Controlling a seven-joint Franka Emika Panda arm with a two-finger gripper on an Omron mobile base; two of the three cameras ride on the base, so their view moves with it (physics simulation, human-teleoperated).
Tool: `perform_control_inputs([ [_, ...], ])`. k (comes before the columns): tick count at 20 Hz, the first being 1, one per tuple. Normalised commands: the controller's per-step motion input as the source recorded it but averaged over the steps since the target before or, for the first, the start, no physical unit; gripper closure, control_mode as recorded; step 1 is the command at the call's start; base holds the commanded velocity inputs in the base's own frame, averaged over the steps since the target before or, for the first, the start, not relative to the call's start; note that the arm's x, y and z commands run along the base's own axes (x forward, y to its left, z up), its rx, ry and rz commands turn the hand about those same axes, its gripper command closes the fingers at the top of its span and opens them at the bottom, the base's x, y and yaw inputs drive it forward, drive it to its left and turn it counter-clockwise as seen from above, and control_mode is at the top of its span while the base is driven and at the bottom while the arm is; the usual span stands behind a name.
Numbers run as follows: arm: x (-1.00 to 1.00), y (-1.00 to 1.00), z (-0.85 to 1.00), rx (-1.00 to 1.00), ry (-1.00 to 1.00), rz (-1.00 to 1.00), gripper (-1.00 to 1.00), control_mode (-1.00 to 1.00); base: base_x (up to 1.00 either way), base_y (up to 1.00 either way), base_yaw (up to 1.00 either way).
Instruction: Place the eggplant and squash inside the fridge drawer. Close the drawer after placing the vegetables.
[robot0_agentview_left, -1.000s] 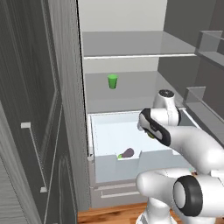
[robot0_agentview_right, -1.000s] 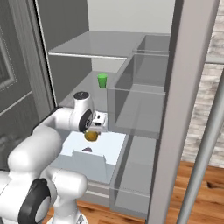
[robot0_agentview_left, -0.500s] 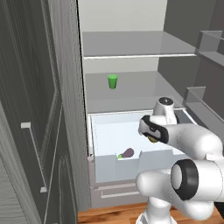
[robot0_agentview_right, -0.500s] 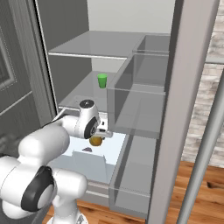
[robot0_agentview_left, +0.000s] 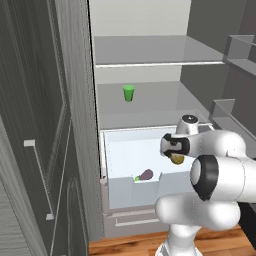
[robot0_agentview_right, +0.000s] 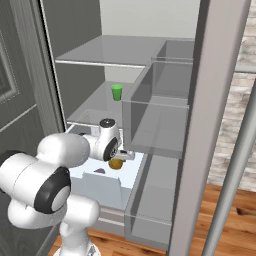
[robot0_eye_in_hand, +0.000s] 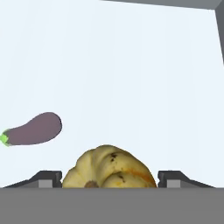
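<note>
Descended toward the fridge drawer (robot0_agentview_left: 120, 192) since a second earlier: the gripper (robot0_agentview_left: 176, 156) sat lower in the left base view than before, with the wrist brought down over the drawer's open top. Carried the squash (robot0_eye_in_hand: 109, 168) between the fingertips (robot0_eye_in_hand: 46, 178), jaws spread wide and clamped on its lobed yellow-tan body, one finger at each flank as seen in the hand view. Hung over the right portion of the drawer interior, squash (robot0_agentview_left: 177, 159) visible just beneath the dark wrist in the left base view and as a small amber lump (robot0_agentview_right: 116, 163) under the hand in the right base view. Held clear of the pale drawer floor; contact with the floor could not be determined. Rested already inside the drawer: the eggplant (robot0_agentview_left: 145, 175), dark purple with a green stem cap, lying on its side near the stepped notch in the front wall, stem end pointing left. Appeared in the hand view (robot0_eye_in_hand: 33, 129) to the left of the squash and apart from it. Remained pulled out: the drawer (robot0_agentview_right: 131, 175), front wall toward the base. Stood upright on the shelf above the drawer: a small green cup (robot0_agentview_left: 129, 93), well apart from the gripper.
</note>
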Motion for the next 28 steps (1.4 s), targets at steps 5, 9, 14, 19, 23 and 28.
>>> perform_control_inputs([
  [5,0.25,-0.07,-0.22,0.00,0.06,0.00,1.00,-1.00,0.00,0.00,0.00],
  [9,0.26,-0.04,-0.24,0.00,0.03,0.00,1.00,-1.00,0.00,0.00,0.00],
  [14,0.17,-0.01,-0.32,0.00,0.00,0.00,1.00,-1.00,0.00,0.00,0.00],
  [19,0.12,-0.01,-0.38,0.00,0.00,0.00,1.00,-1.00,0.00,0.00,0.00],
  [23,0.06,-0.01,-0.38,0.00,0.00,0.00,1.00,-1.00,0.00,0.00,0.00],
  [28,0.01,0.00,-0.38,0.00,0.00,0.00,1.00,-1.00,0.00,0.00,0.00],
])
